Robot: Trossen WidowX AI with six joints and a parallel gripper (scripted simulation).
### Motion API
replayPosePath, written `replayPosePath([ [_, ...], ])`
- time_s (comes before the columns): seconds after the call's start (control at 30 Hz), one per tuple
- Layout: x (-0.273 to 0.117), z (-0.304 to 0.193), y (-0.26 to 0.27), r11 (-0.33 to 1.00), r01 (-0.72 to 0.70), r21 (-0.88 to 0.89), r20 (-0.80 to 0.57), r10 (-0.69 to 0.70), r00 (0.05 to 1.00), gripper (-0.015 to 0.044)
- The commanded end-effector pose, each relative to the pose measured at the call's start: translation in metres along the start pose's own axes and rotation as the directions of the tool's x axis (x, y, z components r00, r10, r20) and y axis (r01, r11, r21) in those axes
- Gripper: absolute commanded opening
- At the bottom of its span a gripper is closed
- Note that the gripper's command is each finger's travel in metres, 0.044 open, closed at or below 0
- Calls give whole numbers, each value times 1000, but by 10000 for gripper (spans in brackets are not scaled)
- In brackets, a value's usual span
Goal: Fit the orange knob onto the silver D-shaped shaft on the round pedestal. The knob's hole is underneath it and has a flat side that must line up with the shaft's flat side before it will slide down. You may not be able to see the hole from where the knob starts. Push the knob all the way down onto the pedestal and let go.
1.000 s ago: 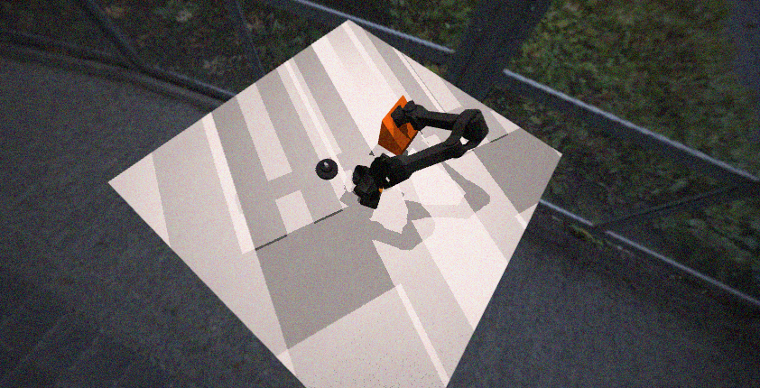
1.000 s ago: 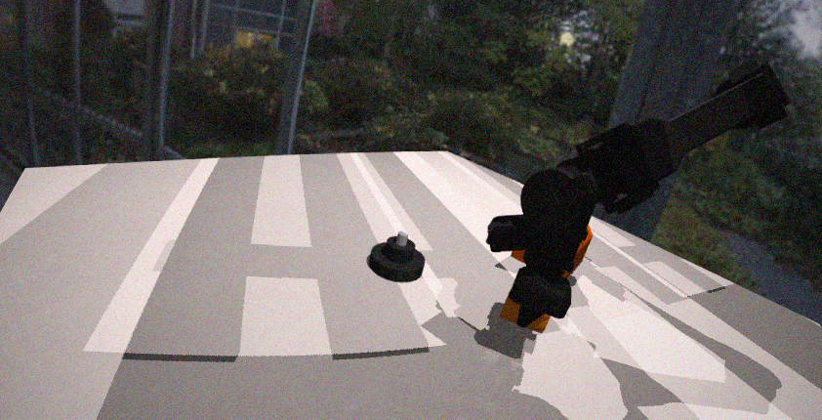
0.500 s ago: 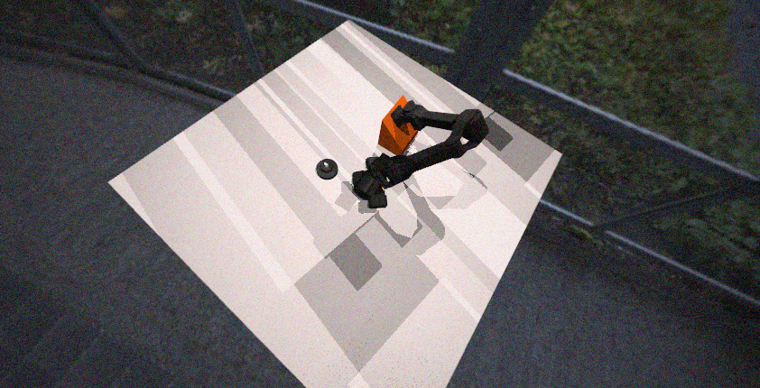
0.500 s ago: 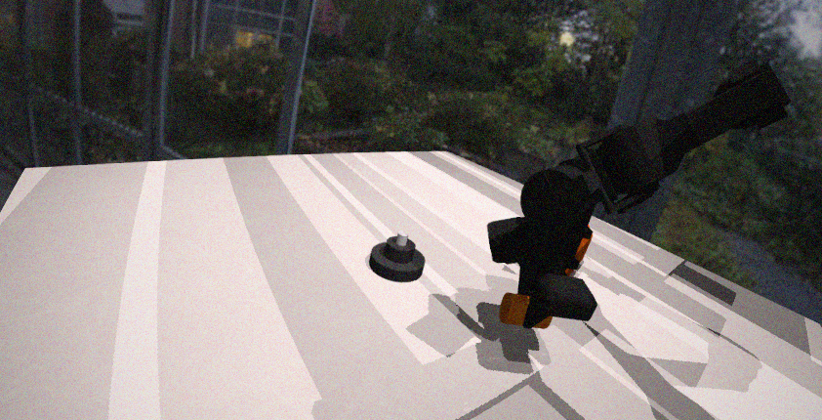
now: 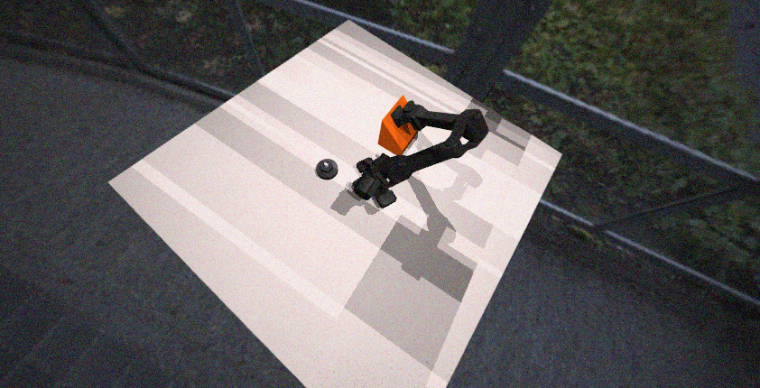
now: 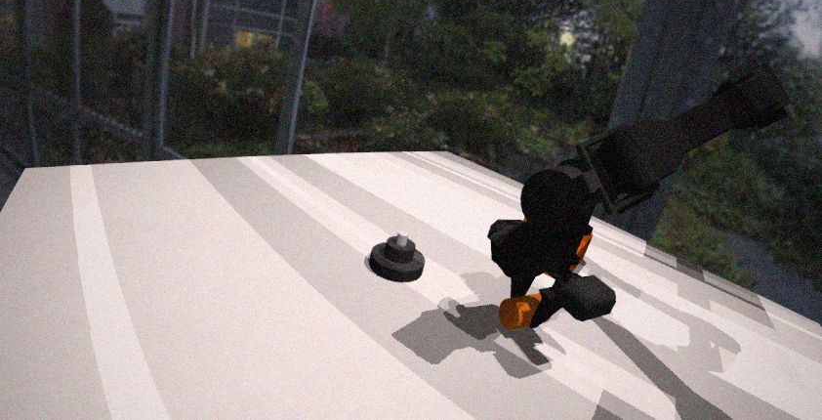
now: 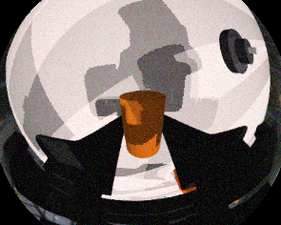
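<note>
Awaiting fitting: orange cylindrical knob (image 6: 519, 312) (image 7: 143, 125), gripped between jaws of black parallel-jaw gripper (image 6: 526, 296) (image 7: 141, 119); round dark pedestal (image 5: 326, 169) (image 6: 396, 267) (image 7: 231, 51) with silver shaft (image 5: 327, 163) (image 6: 401, 239) (image 7: 251, 51), bare, at knob's two o'clock in wrist view; outstanding: alignment, lowering, release

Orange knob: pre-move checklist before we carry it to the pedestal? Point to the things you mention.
- Knob (image 6: 518, 312) (image 7: 143, 125) between the gripper's (image 6: 526, 302) (image 7: 143, 126) fingers: ok
- Shaft (image 5: 326, 164) (image 6: 401, 239) (image 7: 251, 51) bare, nothing fitted on it: ok
- Pedestal (image 5: 326, 170) (image 6: 396, 265) (image 7: 234, 51) standing flat on the table (image 5: 239, 198) (image 6: 229, 302) (image 7: 52, 71): ok
- Knob over the shaft: not ok, off to one side
- Knob upright: not ok, tipped over in the exterior view
- Hole's flat side lined up with the shaft's: cannot tell, hole not visible
</note>
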State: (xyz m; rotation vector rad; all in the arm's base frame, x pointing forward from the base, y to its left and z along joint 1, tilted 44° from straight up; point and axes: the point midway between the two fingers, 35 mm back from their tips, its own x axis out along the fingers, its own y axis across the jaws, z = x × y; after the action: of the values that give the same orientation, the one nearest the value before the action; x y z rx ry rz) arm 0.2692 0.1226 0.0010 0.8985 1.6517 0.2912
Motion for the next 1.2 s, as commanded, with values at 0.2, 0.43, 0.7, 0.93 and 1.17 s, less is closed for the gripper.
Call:
replayPosePath([
  [0.2, -1, 0, 0, 991, -4, -136, 1, 4, 1000, 179],
  [0.43, -1, 0, 0, 928, -4, -372, 1, 4, 1000, 179],
  [0.7, -1, 0, 0, 821, -3, -571, 1, 4, 1000, 179],
  [0.93, -1, 0, 0, 768, -3, -641, 1, 4, 1000, 179],
  [1.17, -1, 0, 0, 590, -2, -807, 1, 4, 1000, 179],
])
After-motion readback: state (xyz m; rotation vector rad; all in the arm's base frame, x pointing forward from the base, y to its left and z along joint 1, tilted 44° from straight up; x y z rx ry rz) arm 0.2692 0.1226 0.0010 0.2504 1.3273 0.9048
